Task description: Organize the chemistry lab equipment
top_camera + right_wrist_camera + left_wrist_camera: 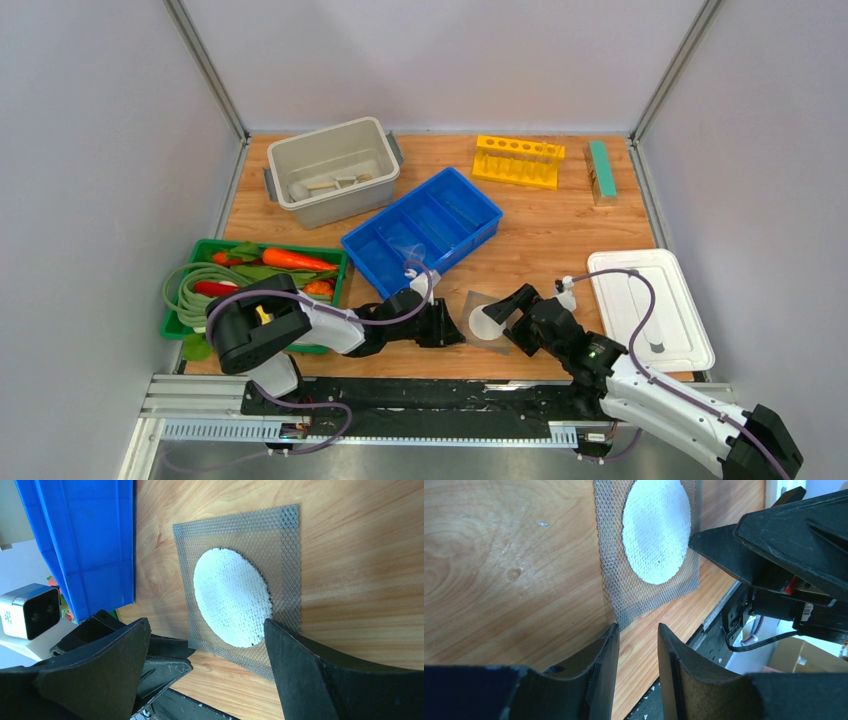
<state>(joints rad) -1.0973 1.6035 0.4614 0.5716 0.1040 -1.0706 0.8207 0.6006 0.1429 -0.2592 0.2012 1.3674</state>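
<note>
The grey square mesh with a white disc (pixel 487 320) lies flat on the wooden table near the front edge, between my two grippers. My left gripper (pixel 455 335) is low on the table at its left; in the left wrist view the mesh (pixel 649 545) has a corner just at the gripper (pixel 638 635), whose jaws stand a narrow gap apart with only wood between them. My right gripper (pixel 505 315) is wide open; in the right wrist view it (pixel 207 630) straddles the near edge of the mesh (pixel 240 585). Some clear items lie in the blue bin (pixel 422 230).
A grey tub (pixel 333 170) with small items stands at the back left. A yellow rack (pixel 517 161) and a green block (pixel 602 170) are at the back right. A white lid (pixel 650 308) lies right. A green tray of vegetables (pixel 255 280) is left.
</note>
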